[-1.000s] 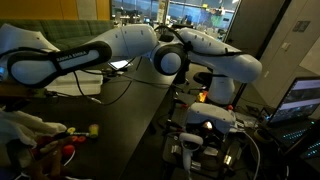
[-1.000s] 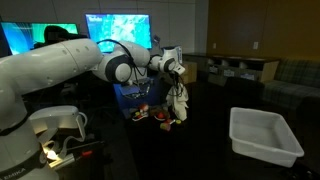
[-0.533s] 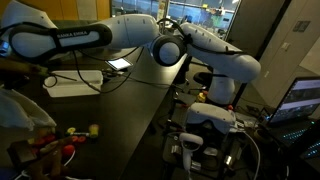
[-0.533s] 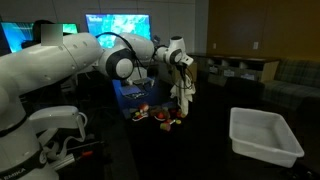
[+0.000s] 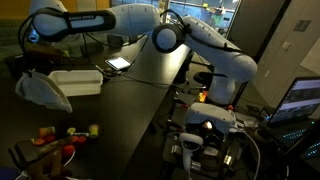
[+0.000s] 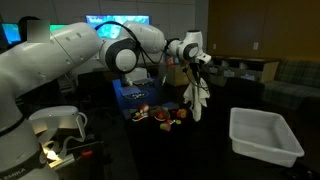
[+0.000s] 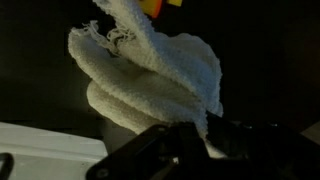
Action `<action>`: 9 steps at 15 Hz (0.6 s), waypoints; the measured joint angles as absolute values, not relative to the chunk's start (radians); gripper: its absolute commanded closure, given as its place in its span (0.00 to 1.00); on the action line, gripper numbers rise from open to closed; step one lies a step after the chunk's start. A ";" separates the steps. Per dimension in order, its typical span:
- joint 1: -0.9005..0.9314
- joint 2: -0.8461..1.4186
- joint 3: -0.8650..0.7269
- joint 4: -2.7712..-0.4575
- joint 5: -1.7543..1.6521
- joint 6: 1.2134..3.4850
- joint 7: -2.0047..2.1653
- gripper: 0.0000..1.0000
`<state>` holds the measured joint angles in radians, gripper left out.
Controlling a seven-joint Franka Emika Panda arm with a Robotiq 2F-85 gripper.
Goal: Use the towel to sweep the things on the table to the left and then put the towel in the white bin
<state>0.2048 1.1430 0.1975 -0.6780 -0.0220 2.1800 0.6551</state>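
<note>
**Towel held up, bin not yet reached**

Above the dark table (image 6: 205, 145), the white towel (image 6: 197, 97) is hung between the white bin (image 6: 265, 140) and the small toys (image 6: 160, 116). It should be brought fully over the bin before release, so that no fold is left on the rim. The gripper (image 6: 197, 65) is clamped together on the towel's top.

Arm (image 6: 90, 50): stretched out roughly level, reaching far from its base.
Wrist (image 6: 176, 50): bent, turning the tool end downward.
Gripper (image 6: 196, 66): jaws clamped tight on the towel (image 6: 198, 98), which hangs below.
</note>
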 measured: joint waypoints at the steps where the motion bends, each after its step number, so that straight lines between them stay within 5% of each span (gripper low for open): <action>1: 0.186 1.125 0.201 -0.706 -0.022 2.175 0.640 0.91; 9: 0.018 0.915 0.248 -1.044 0.002 2.106 0.488 0.91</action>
